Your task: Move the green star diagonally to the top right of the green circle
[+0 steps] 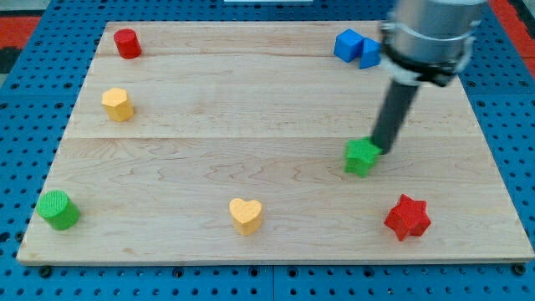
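The green star (pixel 360 156) lies on the wooden board (pixel 251 117), right of centre. My tip (pixel 383 151) touches its right upper side. The green circle (pixel 58 209) stands near the board's bottom left corner, far to the left of the star.
A red cylinder (pixel 127 43) is at the top left, a yellow hexagon block (pixel 118 104) below it. A yellow heart (pixel 246 215) lies at bottom centre, a red star (pixel 407 217) at bottom right. Two blue blocks (pixel 356 48) sit at the top right beside the arm.
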